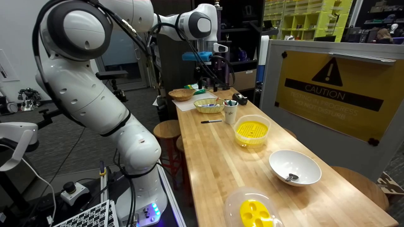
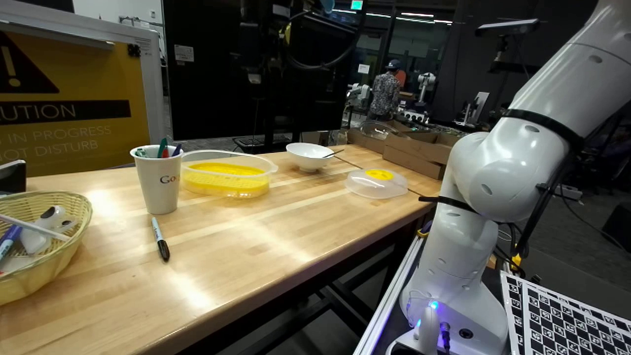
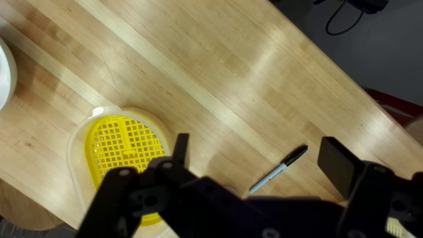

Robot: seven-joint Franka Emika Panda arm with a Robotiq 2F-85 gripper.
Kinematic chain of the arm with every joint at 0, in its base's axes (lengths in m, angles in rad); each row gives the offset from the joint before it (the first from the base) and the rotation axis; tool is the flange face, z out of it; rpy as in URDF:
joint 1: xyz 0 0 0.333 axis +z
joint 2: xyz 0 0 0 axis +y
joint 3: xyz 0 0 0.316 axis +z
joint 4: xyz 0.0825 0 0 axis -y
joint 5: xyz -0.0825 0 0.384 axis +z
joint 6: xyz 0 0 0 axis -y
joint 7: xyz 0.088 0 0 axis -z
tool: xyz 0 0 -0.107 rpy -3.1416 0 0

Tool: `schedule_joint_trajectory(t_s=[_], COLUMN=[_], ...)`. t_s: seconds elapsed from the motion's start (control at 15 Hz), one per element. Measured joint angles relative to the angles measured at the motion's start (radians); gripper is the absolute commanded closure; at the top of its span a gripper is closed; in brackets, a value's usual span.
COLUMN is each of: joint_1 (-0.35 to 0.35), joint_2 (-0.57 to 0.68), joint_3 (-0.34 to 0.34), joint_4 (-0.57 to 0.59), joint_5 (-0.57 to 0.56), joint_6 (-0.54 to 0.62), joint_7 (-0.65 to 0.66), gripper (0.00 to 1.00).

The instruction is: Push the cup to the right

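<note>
Marker (image 3: 278,169) beside pen cup (image 1: 230,114), yellow tub (image 1: 252,141) between that and white bowl (image 1: 301,164), gripper (image 3: 256,150) spread wide

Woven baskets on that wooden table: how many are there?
2: in an exterior view, a brown wicker basket sits toward the far end of the table; a pale yellow woven basket is nearer the camera, to its right.

Yellow poster (image 1: 333,121): "CAUTION / TESTING IN PROGRESS / DO NOT DISTURB", exclamation-mark triangle. White pen cup (image 2: 157,195): "Go", rest cut off.

Black cables (image 1: 35,41) line the white arm (image 1: 85,94) — its fingers (image 3: 338,168) are black.
</note>
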Motion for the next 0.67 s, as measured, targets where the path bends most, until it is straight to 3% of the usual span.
schedule_joint_trajectory(t_s=[0.67], joint_1=[0.05], joint_2=[0.001], joint_3=[0.021], joint_4=[-0.007], joint_5=[0.0], joint_6=[0.058], joint_7=[-0.12], gripper=[0.0])
